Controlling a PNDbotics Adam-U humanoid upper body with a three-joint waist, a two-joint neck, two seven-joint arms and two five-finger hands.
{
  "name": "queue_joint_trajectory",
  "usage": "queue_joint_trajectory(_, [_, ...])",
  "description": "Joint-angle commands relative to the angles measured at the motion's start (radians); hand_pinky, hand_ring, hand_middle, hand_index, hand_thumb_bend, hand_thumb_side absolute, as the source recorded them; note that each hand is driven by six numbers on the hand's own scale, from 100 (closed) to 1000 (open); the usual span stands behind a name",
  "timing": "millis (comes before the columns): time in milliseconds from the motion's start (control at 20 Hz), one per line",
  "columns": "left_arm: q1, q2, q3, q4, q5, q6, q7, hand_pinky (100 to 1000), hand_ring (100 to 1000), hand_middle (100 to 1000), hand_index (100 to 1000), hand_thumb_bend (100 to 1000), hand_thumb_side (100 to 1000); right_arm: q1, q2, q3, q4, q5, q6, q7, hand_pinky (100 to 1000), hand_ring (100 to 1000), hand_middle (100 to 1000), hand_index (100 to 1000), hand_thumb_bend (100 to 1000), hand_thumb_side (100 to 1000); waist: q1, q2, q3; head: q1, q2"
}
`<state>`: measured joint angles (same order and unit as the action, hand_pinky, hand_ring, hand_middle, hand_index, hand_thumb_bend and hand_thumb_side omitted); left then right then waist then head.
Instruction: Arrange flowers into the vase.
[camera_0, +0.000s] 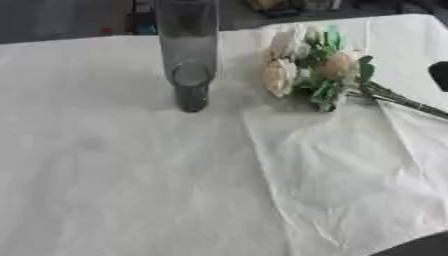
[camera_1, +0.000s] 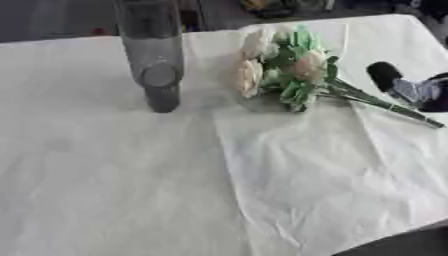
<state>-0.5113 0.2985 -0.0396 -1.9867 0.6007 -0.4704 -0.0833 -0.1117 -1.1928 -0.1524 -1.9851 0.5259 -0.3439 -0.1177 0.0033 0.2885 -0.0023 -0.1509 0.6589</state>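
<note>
Flowers (camera_1: 284, 70) lie on the white cloth (camera_1: 289, 180) just right of the vase (camera_1: 153, 55), blooms toward it and stems (camera_1: 385, 106) trailing away, so the stems are open to a grasp. Right hand (camera_1: 407, 90) shows near the stem ends; I cannot tell how its fingers are set. No left hand shows.

The robot's black right hand (camera_1: 404, 87), with silver at its joints, is showing at the right edge, its dark fingers (camera_1: 381, 73) pointing up and leftward. It is gripping nothing. The left hand is showing nowhere.
</note>
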Motion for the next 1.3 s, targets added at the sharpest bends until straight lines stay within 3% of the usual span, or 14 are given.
queue_joint_trajectory(50, [-0.017,0.011,-0.004,-0.013,0.006,0.001,-0.006,780,762,845,959,124,794,-0.032,-0.056,0.007,-0.015,-0.011,0.012,0.042,857,966,946,987,218,935,-0.005,-0.02,0.004,-0.008,0.005])
queue_joint_trajectory(700, [-0.025,0.007,-0.012,-0.013,0.017,0.008,-0.018,781,763,846,958,118,798,-0.136,-0.069,0.073,-0.015,-0.013,0.043,0.142,864,968,946,1000,255,909,-0.012,-0.017,0.033,-0.036,0.004])
queue_joint_trajectory(1050, [-0.028,0.003,-0.013,-0.013,0.014,0.009,-0.019,780,764,847,958,113,800,-0.141,-0.042,0.088,-0.004,0.041,0.103,0.173,871,973,946,1000,410,610,-0.01,-0.012,0.038,-0.04,0.0])
queue_joint_trajectory(1300, [-0.03,0.001,-0.015,-0.013,0.014,0.01,-0.02,780,765,847,958,109,805,-0.161,-0.026,0.103,0.044,0.068,0.12,0.199,886,996,974,1000,446,539,-0.007,-0.01,0.038,-0.043,0.001])
